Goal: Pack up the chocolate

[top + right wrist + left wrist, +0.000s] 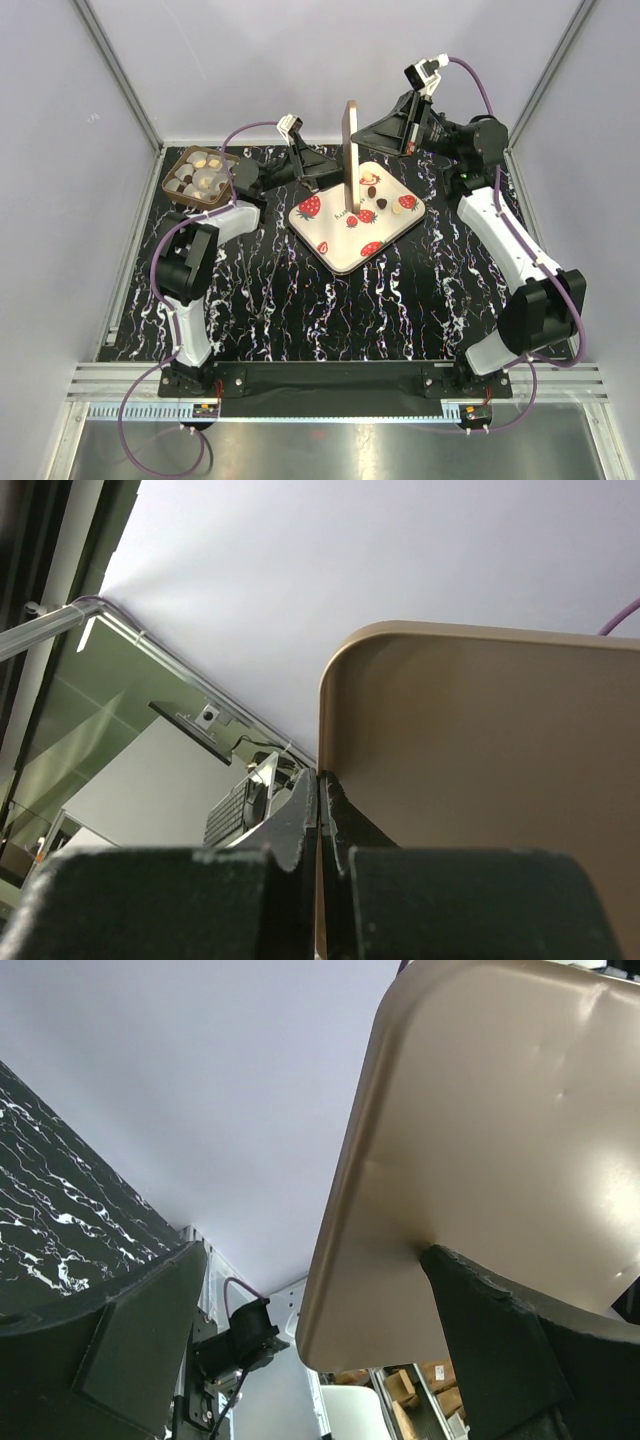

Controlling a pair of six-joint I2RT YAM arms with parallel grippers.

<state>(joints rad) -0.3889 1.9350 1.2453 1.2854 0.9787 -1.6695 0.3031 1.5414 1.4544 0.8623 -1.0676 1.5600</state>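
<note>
Several small chocolates (378, 195), dark and tan, lie on the far part of the white strawberry-print tray (340, 250). More sit among white paper cups in the brown box (203, 175) at the back left. A tan flat lid (351, 150) stands upright on edge over the tray. My right gripper (362, 135) is shut on the lid's edge (480, 780), fingertips (305, 810) pinching it. My left gripper (334, 178) is open at the lid's left side. The lid (480, 1140) reaches between its jaws and touches the right finger (500, 1350); the left finger (120, 1350) stands apart.
The black marbled table (300, 310) is fenced by white walls and metal rails. The box sits close to the left arm's elbow. The right arm arches along the table's right side.
</note>
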